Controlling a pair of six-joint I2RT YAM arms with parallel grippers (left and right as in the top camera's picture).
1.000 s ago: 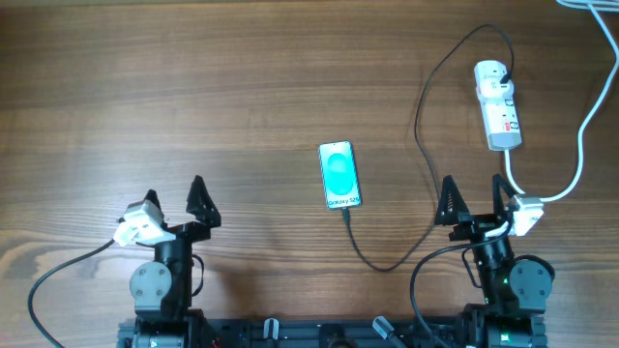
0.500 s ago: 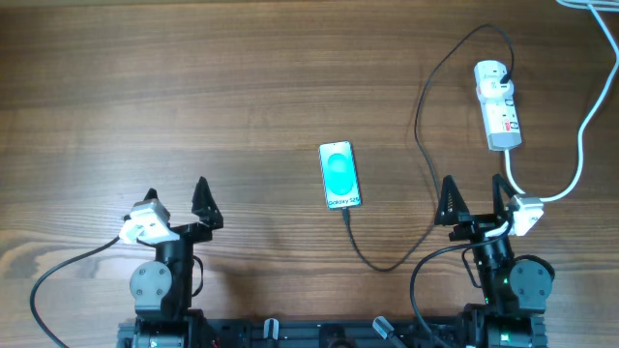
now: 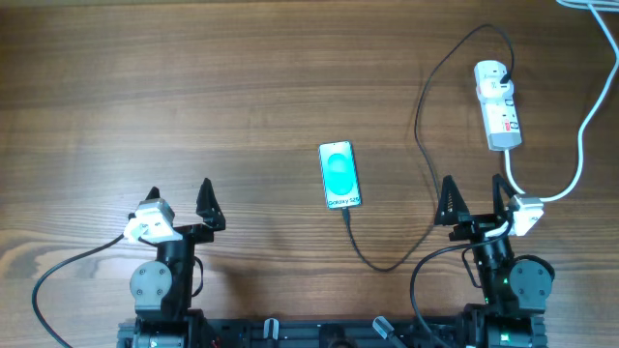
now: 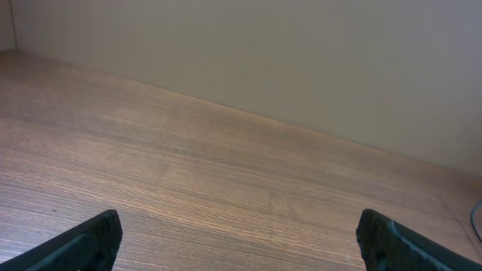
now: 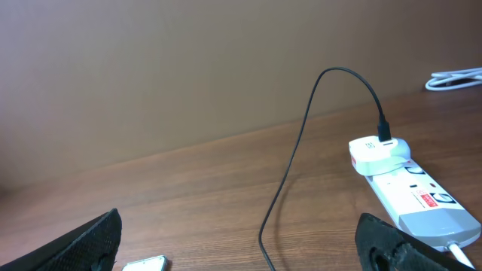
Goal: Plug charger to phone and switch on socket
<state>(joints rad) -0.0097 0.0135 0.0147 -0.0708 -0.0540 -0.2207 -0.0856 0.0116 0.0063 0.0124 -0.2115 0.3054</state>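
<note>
Jaws of L gripper [image 3: 179, 190] and R gripper [image 3: 473, 184] are held apart, empty, over table [image 3: 193, 87]. Phone [image 3: 339, 175] is seen btwn arms, at 9 o'clock of R gripper. Charger [image 3: 417, 121] is looped from phone's 6 o'clock end to socket [image 3: 497, 106], at 1 o'clock of R gripper.

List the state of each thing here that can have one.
Small cyan-screened smartphone: screen lit, flat, face up.
White power strip: white plug inserted, switch position unreadable.
Thin black charger cable: one end in that plug; other tip at the phone, seating unclear.
Left gripper: open, empty.
Right gripper: open, empty.
</note>
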